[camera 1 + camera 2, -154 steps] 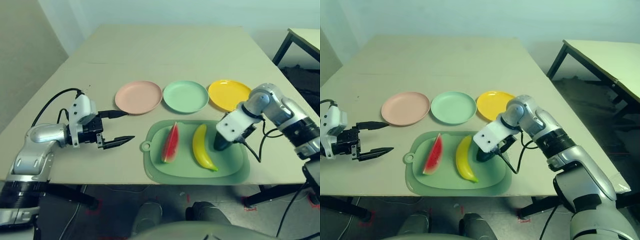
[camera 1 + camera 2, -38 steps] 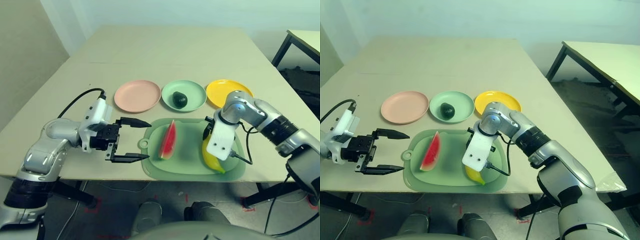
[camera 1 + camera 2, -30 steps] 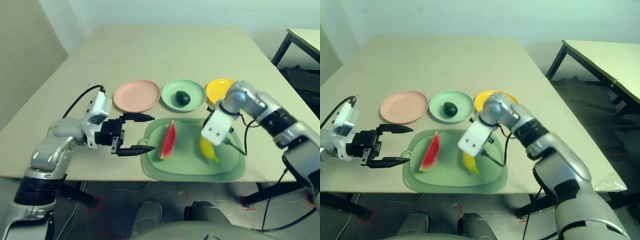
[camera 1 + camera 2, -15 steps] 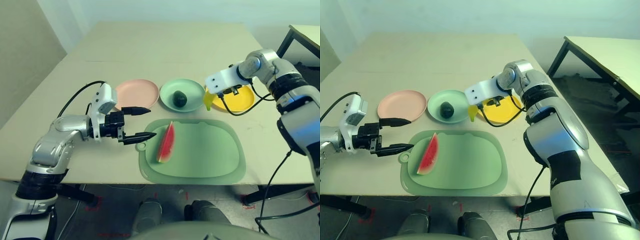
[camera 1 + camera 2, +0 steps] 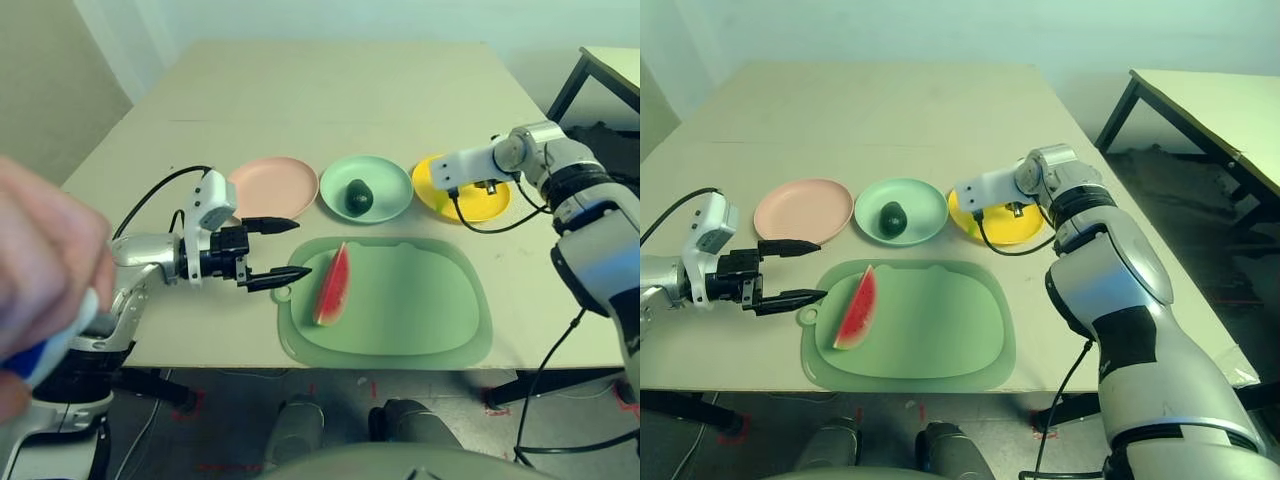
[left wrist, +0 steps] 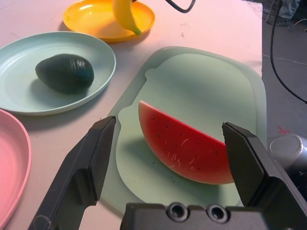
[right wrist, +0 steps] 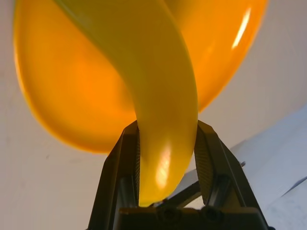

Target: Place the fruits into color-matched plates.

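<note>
Beige tabletop (image 5: 330, 110) carries three plates in a row and a green mat (image 5: 400, 300) nearer the robot. On the mat lies the watermelon (image 5: 333, 285), just ahead of the left gripper (image 5: 282, 249), whose black fingers stand wide apart and level, holding nothing; in the left wrist view the wedge (image 6: 184, 146) sits between and just beyond the two fingertips, not touched by them. Beyond the upper finger is the pink plate (image 5: 273, 186), bare. Next along, the green plate (image 5: 367, 188) holds the avocado (image 5: 357, 195), well ahead of the left gripper. The right gripper (image 7: 165, 158) is pinched on the banana (image 7: 158, 96), one finger on each side of it, over the yellow plate (image 5: 470, 190), with the fruit hanging above the plate's near rim. A person's blurred hand (image 5: 45, 270) holding a blue and white object (image 5: 45, 350) fills the near left corner, close beside the left arm.
</note>
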`<move>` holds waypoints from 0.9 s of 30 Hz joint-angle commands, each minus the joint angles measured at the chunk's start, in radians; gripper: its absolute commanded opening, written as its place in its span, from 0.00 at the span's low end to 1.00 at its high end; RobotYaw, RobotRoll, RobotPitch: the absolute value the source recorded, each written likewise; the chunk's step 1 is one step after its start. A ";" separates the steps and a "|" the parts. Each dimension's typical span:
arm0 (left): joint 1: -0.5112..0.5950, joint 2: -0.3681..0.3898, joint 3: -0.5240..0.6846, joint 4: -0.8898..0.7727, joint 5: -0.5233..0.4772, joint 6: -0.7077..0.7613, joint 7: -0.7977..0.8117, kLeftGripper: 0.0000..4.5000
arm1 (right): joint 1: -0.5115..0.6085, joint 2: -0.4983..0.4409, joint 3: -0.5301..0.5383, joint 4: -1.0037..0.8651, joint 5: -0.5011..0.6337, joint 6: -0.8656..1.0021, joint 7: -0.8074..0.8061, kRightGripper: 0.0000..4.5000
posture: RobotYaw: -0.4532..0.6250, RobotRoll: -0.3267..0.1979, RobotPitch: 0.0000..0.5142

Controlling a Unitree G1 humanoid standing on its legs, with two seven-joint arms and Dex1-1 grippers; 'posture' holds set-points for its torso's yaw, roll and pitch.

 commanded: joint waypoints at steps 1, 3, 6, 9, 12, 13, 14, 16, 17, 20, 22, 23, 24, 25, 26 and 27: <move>0.012 0.006 -0.016 -0.030 0.010 0.009 0.004 1.00 | 0.020 0.010 0.003 0.011 -0.018 0.024 -0.034 0.35 | 0.53 0.62 0.11; 0.013 0.005 -0.015 -0.035 0.009 0.010 0.005 1.00 | 0.034 0.009 0.003 0.014 -0.023 0.032 -0.050 0.35 | 0.53 0.62 0.11; 0.018 0.006 -0.014 -0.039 0.010 0.009 0.005 1.00 | 0.050 0.009 0.003 0.016 -0.026 0.036 -0.066 0.35 | 0.54 0.62 0.11; 0.027 0.010 -0.013 -0.042 0.012 0.007 0.003 1.00 | 0.062 0.011 -0.003 0.017 -0.021 0.040 -0.085 0.35 | 0.54 0.62 0.12; 0.031 0.012 -0.014 -0.045 0.011 0.008 0.001 1.00 | 0.066 0.017 -0.010 0.016 -0.015 0.043 -0.109 0.35 | 0.54 0.62 0.12; 0.031 0.012 -0.015 -0.046 0.010 0.009 0.000 1.00 | 0.066 0.020 -0.013 0.017 -0.013 0.044 -0.119 0.35 | 0.54 0.62 0.12; 0.031 0.012 -0.017 -0.046 0.010 0.009 0.000 1.00 | 0.066 0.021 -0.013 0.017 -0.013 0.045 -0.133 0.35 | 0.53 0.62 0.12; 0.030 0.011 -0.019 -0.047 0.010 0.009 -0.001 1.00 | 0.066 0.024 -0.015 0.017 -0.012 0.046 -0.150 0.35 | 0.54 0.62 0.12; 0.030 0.011 -0.020 -0.047 0.009 0.010 -0.002 1.00 | 0.064 0.026 -0.016 0.018 -0.011 0.047 -0.158 0.51 | 0.54 0.62 0.12; 0.032 0.011 -0.022 -0.049 0.009 0.010 -0.002 1.00 | 0.062 0.029 -0.018 0.018 -0.008 0.045 -0.177 0.72 | 0.54 0.62 0.11; 0.034 0.012 -0.022 -0.047 0.009 0.008 -0.004 1.00 | 0.057 0.029 -0.018 0.018 -0.008 0.043 -0.184 0.87 | 0.54 0.62 0.11; 0.034 0.012 -0.022 -0.046 0.009 0.006 -0.005 1.00 | 0.055 0.029 -0.017 0.019 -0.008 0.043 -0.186 0.95 | 0.54 0.62 0.11; 0.035 0.012 -0.021 -0.045 0.010 0.005 -0.006 1.00 | 0.052 0.029 -0.018 0.019 -0.008 0.043 -0.187 0.99 | 0.54 0.62 0.11; 0.035 0.012 -0.021 -0.043 0.010 0.003 -0.006 1.00 | 0.048 0.028 -0.017 0.018 -0.009 0.041 -0.187 0.99 | 0.54 0.62 0.10; 0.034 0.012 -0.020 -0.042 0.011 0.001 -0.006 1.00 | 0.043 0.027 -0.017 0.018 -0.009 0.040 -0.187 0.99 | 0.54 0.62 0.10; 0.033 0.011 -0.020 -0.040 0.012 -0.001 -0.006 1.00 | 0.036 0.024 -0.016 0.017 -0.010 0.036 -0.184 0.99 | 0.54 0.62 0.10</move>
